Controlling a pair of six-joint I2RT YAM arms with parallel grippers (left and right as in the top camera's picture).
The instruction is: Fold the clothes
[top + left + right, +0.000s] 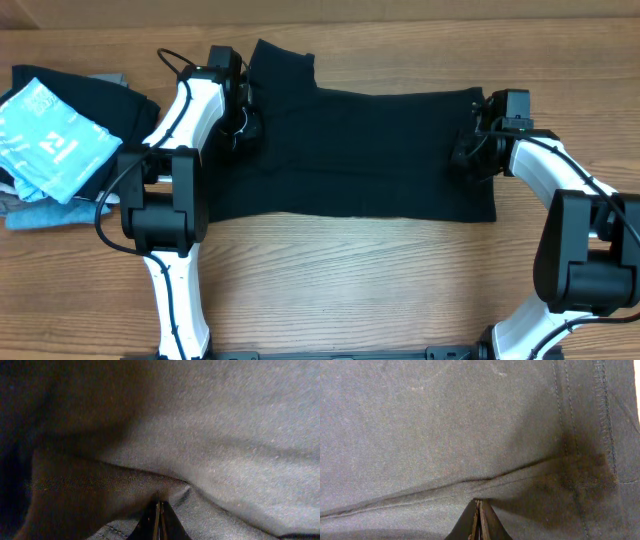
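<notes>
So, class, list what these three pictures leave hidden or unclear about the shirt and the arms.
- Overhead: where the left tool and right tool pinch the black T-shirt, lost black on black.
- Left wrist: the cloth's left side, lost in deep shadow.
- Overhead: the pile beneath the light-blue garment, covered by it.

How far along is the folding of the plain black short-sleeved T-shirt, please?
Done: the black T-shirt lies folded in half lengthwise across the wooden table. In hand: the left gripper and right gripper are each pinched shut on fabric at opposite ends. Remaining: the further folds.
</notes>
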